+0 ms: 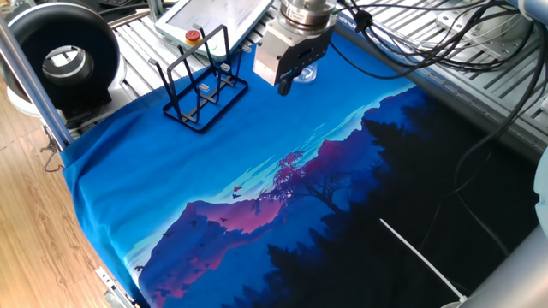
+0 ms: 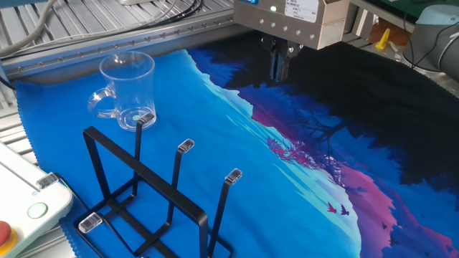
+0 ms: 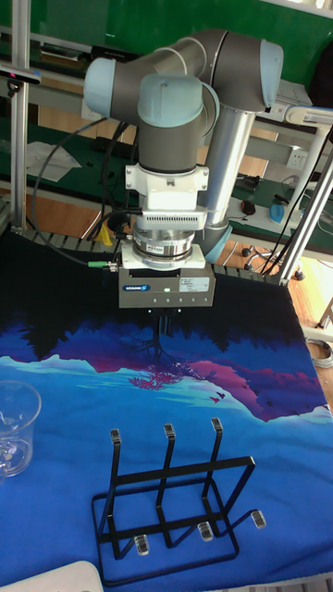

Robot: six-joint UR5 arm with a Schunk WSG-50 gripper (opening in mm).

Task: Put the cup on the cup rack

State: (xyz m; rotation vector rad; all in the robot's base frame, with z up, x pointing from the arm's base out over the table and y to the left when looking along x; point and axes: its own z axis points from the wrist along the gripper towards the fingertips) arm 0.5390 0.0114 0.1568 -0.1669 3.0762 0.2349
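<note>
Cup [image 1: 303, 72] in one fixed view sits on the blue part of the cloth at the far edge of the surface, largely hidden behind the gripper [image 1: 283, 85]. The fingers hang above the cloth just in front of it. The rack [image 1: 203, 84] stands to the left, apart from both.

The other fixed view shows what the first hides. The cup [image 2: 128, 90] stands upright on its base, mouth up, and carries a side handle turned toward the camera's left. It is just behind the rack [image 2: 154, 197], whose six prongs end in small clear caps. The gripper [image 2: 279, 66] hangs well to the right of the cup, over the dark part of the cloth. Its fingers are pressed together and hold nothing.

The tall fixed view looks at the arm from the front. The cup [image 3: 16, 425] is at the left edge, partly cut off; the gripper [image 3: 161, 327] is near the middle, and the rack [image 3: 173, 498] is in front. The fingers read as one narrow stem.

Judgement: the cup is not yet grasped. The coming move is a sideways travel toward the cup, with the fingers opened first
</note>
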